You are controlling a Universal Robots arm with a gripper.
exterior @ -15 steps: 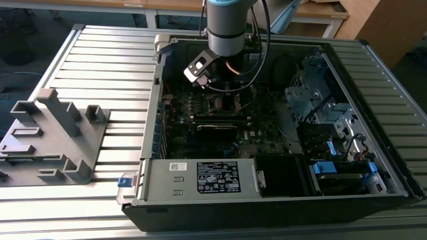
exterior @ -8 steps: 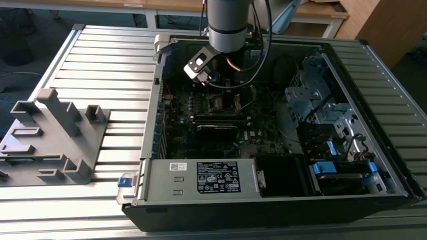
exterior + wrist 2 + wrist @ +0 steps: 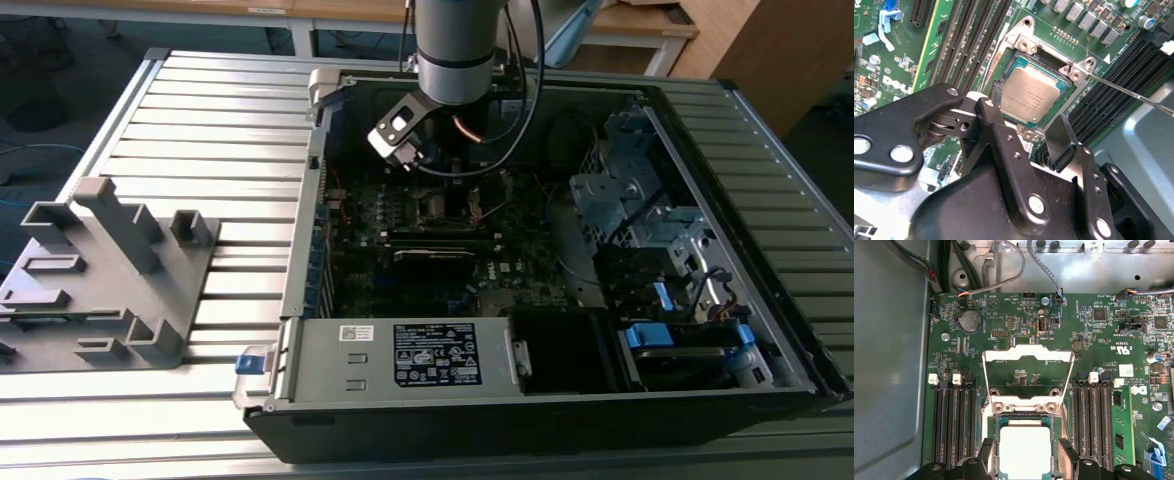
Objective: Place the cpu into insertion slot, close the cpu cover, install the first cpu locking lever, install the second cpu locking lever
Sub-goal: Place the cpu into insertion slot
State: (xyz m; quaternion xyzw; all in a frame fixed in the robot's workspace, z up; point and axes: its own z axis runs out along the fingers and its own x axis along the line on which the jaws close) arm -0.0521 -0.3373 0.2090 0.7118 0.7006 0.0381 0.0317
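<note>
1 cpu (image 3: 1024,456), seated in the socket (image 3: 991,416). 1 cpu cover (image 3: 1028,354), standing open just beyond it. 1 end effector (image 3: 1026,444): spread wide, gripping nothing, its 2 fingers (image 3: 986,455) flanking the cpu, one per side; contact unclear.

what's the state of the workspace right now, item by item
surface: grey ribbed metal table carrying an open black computer case
job's things: silver-grey square cpu lies in the socket; silvery metal cpu cover frame stands open
clutter: grey plastic fixture on the exterior view's left
grippers: black gripper open, fingers either side of the cpu
cables: grey cables past the green motherboard
surroundings: wooden desks
</note>
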